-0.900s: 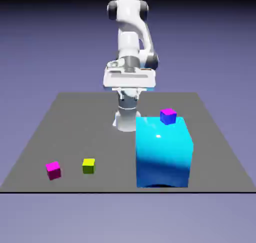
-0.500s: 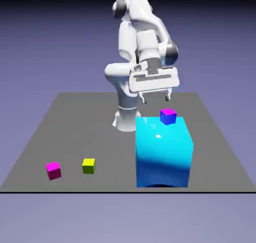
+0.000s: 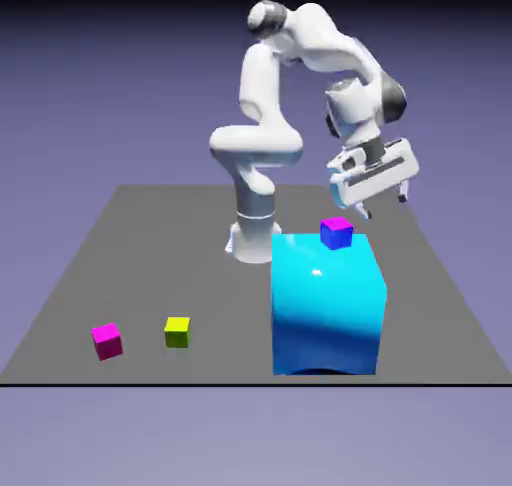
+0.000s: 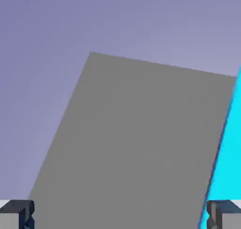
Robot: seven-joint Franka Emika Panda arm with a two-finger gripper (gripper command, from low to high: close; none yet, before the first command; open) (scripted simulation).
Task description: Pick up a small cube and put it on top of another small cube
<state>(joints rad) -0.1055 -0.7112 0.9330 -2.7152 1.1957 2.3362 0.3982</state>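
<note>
Swinging away from the middle of the exterior view, the white arm (image 3: 300,64) is now reaching toward two o'clock, where a second ago its hand was hanging straight in front of its own base; nothing else on the table has shifted. In order of size after the arm, the grey table (image 3: 150,264) is spreading across the lower half of the exterior view, and the hand view is filling with its bare grey surface (image 4: 136,143). The big cyan block (image 3: 328,304) is sitting at about five o'clock from the table's middle, and a strip of it (image 4: 230,152) is showing at three o'clock in the hand view. The gripper (image 3: 382,204) is hanging tilted in the air, up at about one o'clock from the blue cube with a magenta top (image 3: 337,232), its jaws standing wide with nothing between them; its grey fingertips (image 4: 19,214) are sitting far apart at the hand view's bottom corners. That blue cube is resting on the cyan block's top, near its far edge. The magenta cube (image 3: 107,340) and the yellow-green cube (image 3: 177,331) are lying near each other at eight o'clock on the table, apart, well away from the gripper.
</note>
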